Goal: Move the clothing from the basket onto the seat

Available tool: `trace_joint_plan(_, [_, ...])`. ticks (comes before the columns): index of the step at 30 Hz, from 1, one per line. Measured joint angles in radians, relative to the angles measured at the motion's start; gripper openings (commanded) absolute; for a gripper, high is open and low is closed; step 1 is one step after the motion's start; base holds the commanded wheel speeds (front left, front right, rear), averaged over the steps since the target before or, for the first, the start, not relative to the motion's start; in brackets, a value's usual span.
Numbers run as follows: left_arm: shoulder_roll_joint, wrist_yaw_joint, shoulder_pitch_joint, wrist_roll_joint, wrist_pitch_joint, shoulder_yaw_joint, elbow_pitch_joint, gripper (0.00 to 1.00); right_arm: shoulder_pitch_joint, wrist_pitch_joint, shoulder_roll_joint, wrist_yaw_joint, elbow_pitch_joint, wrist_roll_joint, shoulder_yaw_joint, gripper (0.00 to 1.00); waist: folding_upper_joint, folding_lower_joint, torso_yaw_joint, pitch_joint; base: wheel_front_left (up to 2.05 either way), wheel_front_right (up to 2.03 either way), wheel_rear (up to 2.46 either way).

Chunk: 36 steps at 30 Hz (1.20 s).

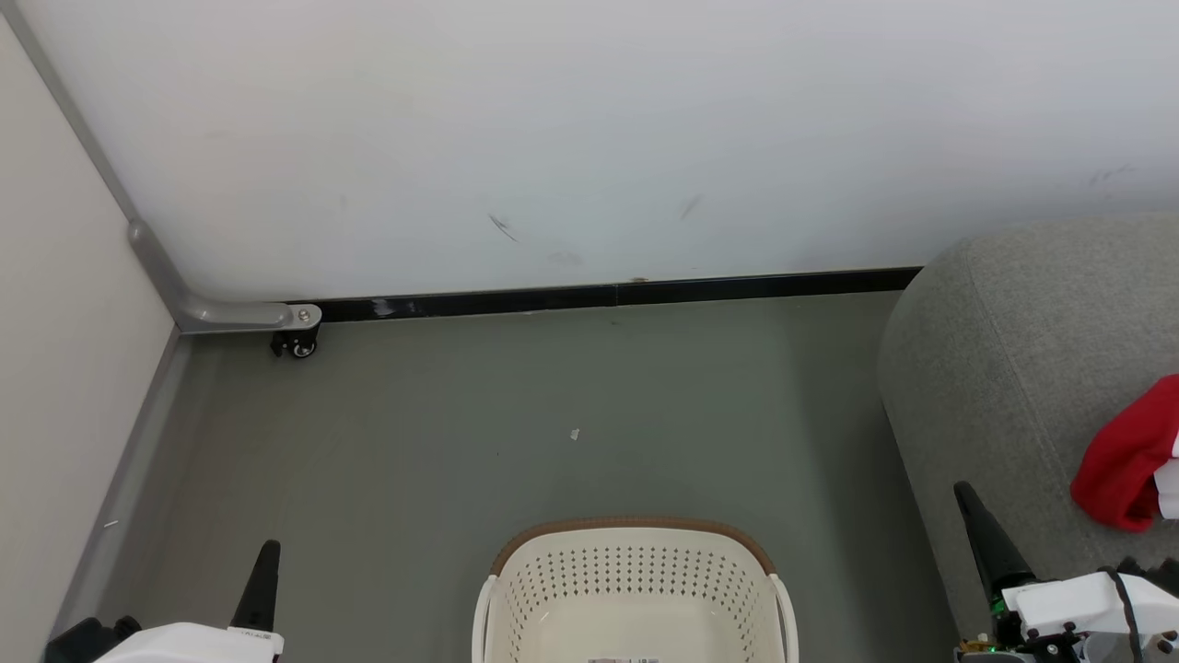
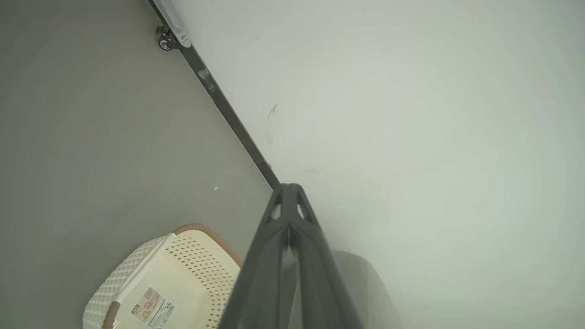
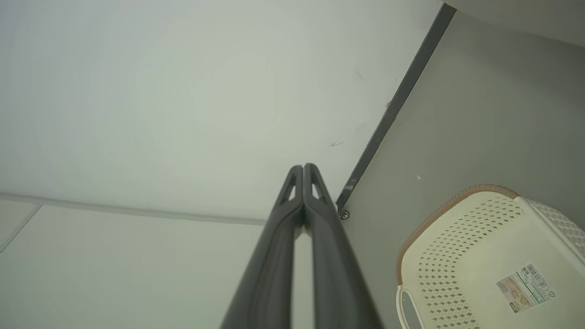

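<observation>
clothing: red bundle with a white strip [image 1: 1128, 460], lying on the seat and well apart from the basket. The right edge of the head view is cutting it off, so its full shape isn't showing and no print is readable.
seat: grey upholstered block [image 1: 1013, 368] standing at the right, rounded corner facing the wall. It's running out of frame at the right and bottom. In the left wrist view it's only peeking out as a blurred grey sliver behind the fingers.
basket: cream perforated walls, brown rim [image 1: 636, 527]. It's standing on the floor at bottom centre, between the two tools. The lower edge of the head view is cropping its near half.
basket inside: bare bottom showing in both wrist views, with a printed sticker [image 3: 525, 288] lying flat on it. The text is too small to read.
left tool: [image 2: 289, 191] clenched, tips pressing together with nothing between them. In the head view just one dark finger [image 1: 261, 580] is sticking up at lower left.
right tool: [image 3: 303, 170] clenched the same way, gripping nothing. In the head view its finger [image 1: 981, 534] is overlapping the seat's side; can't tell if it's touching.
floor: grey-green [image 1: 553, 387], with a small white scrap [image 1: 575, 434] lying beyond the basket. Can't tell what it is.
wall: white, scuffed [image 1: 589, 138], with a black skirting strip [image 1: 608, 295] running along its base.
corner: grey bracket [image 1: 221, 315] with a small black caster [image 1: 297, 346] sitting under it. Whatever it's attached to is running out of frame at the top left.
</observation>
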Motion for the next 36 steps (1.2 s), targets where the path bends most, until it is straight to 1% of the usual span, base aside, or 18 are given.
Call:
trace_joint_plan(22, [-0.024,-0.088,-0.019,-0.268,0.071,0.076,-0.004,0.0,-0.04,0.065,-0.009,0.0,0.024,0.352,-0.025,0.0,0.0,-0.0005,0.007,0.01,0.0,0.0,0.0])
trace_joint_plan(36, [-0.025,-0.088,-0.019,-0.271,0.071,0.077,-0.004,0.0,-0.04,0.066,-0.009,0.0,0.025,0.361,-0.027,0.0,0.0,-0.0006,0.007,0.01,0.0,0.0,0.0])
